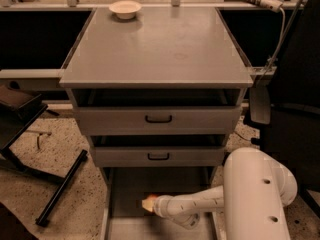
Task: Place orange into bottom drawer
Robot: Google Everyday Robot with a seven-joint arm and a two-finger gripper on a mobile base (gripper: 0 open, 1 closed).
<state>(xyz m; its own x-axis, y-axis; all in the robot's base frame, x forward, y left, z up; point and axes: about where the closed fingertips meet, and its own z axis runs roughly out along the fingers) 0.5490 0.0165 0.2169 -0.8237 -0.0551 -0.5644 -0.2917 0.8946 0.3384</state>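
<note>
The bottom drawer of the grey cabinet is pulled open, showing a flat grey floor with low side walls. My white arm reaches in from the right, low over the drawer floor. My gripper is inside the drawer, left of its middle. Only a small sliver of the orange shows at the gripper's tip, just above the floor. The rest of it is hidden by the gripper.
The two upper drawers with black handles stand slightly open above my arm. A cream bowl sits at the back left of the cabinet top. A black stand's foot lies on the floor to the left. A dark chair stands at the right.
</note>
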